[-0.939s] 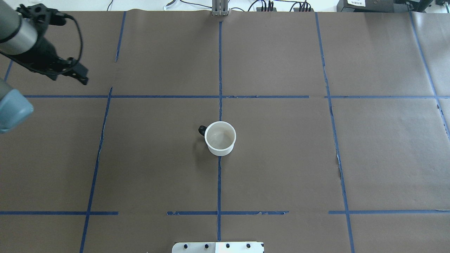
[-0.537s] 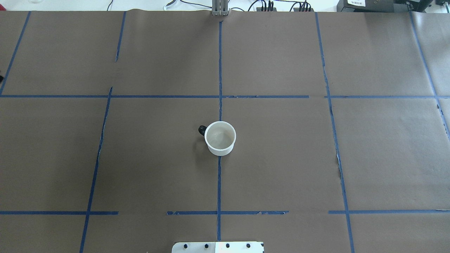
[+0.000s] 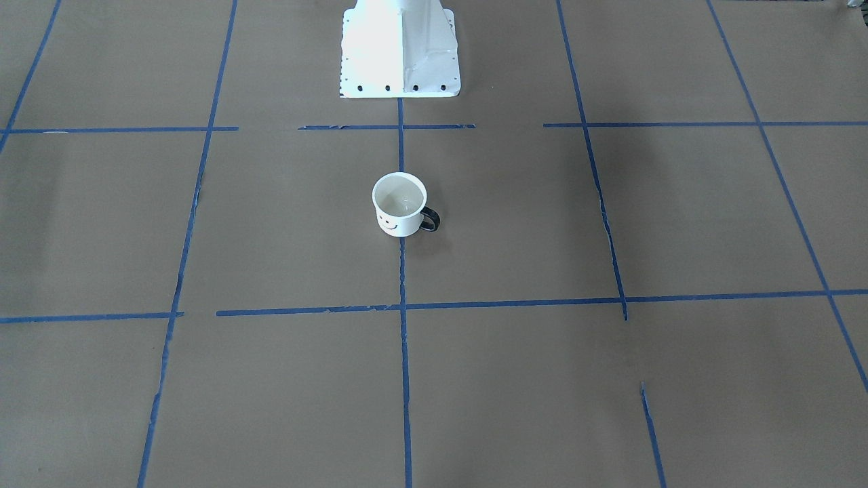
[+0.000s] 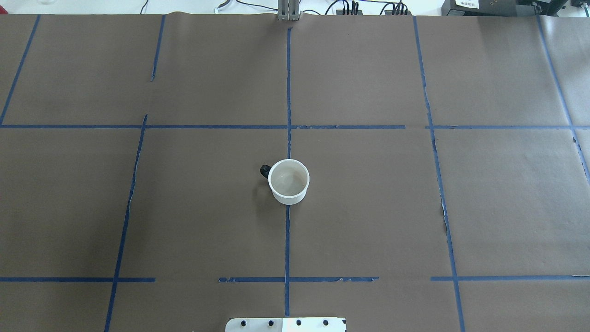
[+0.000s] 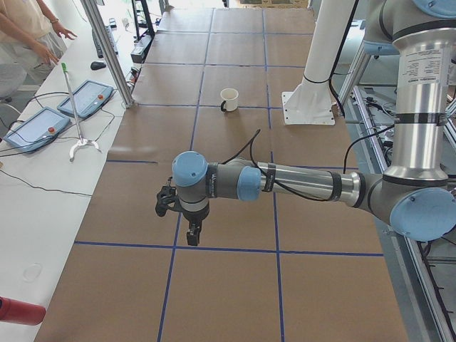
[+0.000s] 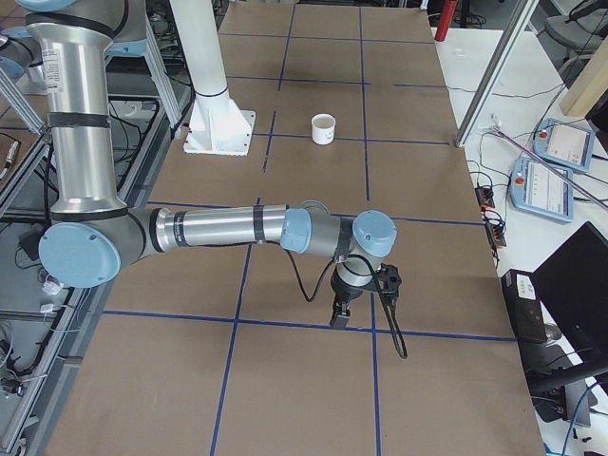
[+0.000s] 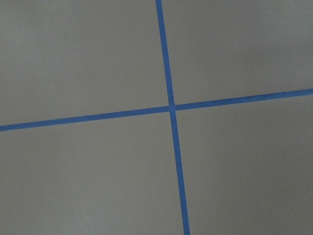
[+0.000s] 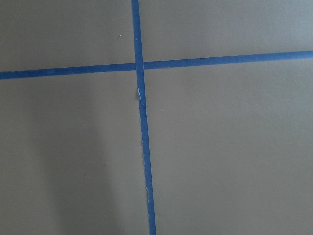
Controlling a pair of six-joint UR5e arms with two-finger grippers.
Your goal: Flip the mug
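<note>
Gone from the overhead view is the left arm [image 5: 306, 184], which reached in at its left edge a moment ago; the mug [image 4: 288, 181] has not shifted. It stands upright, mouth up, on the centre line of blue tape [image 4: 287, 240] on the table [image 4: 392, 207], handle toward the robot's left, well apart from both arms. That arm's forearm lies level over the table's left end, wrist bent so the left gripper [image 5: 192, 234] points straight down. At the other end the right arm [image 6: 209, 228] mirrors this, right gripper [image 6: 339, 313] hanging downward. I cannot tell whether either gripper's fingers are spread or pressed together.
</note>
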